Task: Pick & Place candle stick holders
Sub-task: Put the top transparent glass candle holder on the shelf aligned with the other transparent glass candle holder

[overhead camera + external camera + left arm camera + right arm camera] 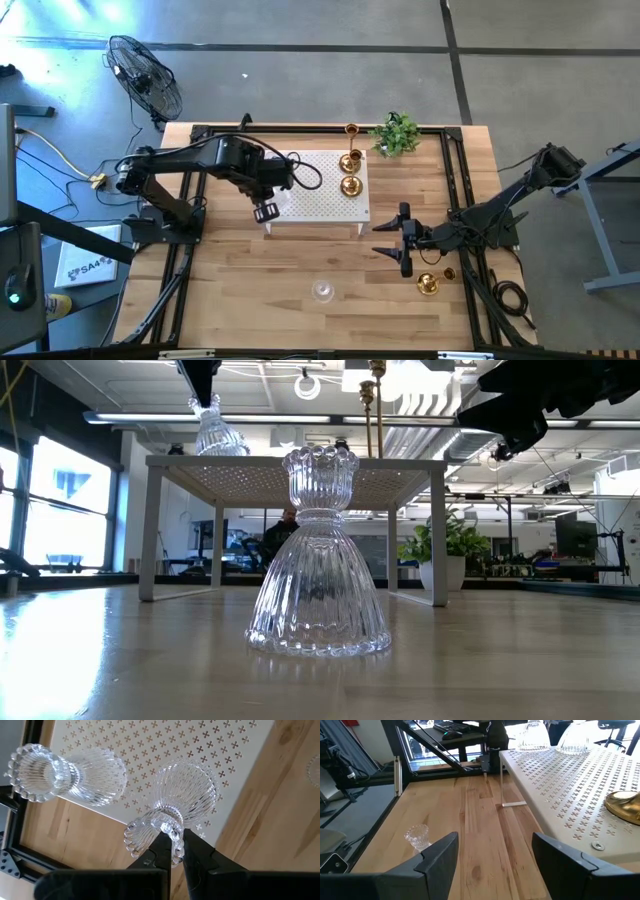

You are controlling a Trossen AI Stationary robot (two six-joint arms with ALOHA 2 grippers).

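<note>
We see left gripper [172, 851] clamped on rim of glass holder [175, 802] at left near corner of white platform [325, 195]. Right gripper [402, 240], fingers apart, empty, hovers right of platform. Second glass holder [322, 291] stands near table edge; brass holders [349, 172] on platform's right side.

Glass holder [417, 836] beyond parted right fingers [439, 852]

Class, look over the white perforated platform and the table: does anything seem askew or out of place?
Nothing is spilled or broken. One ribbed clear glass candle holder is tilted, pinched at its rim by the left claw over the white perforated platform.
</note>
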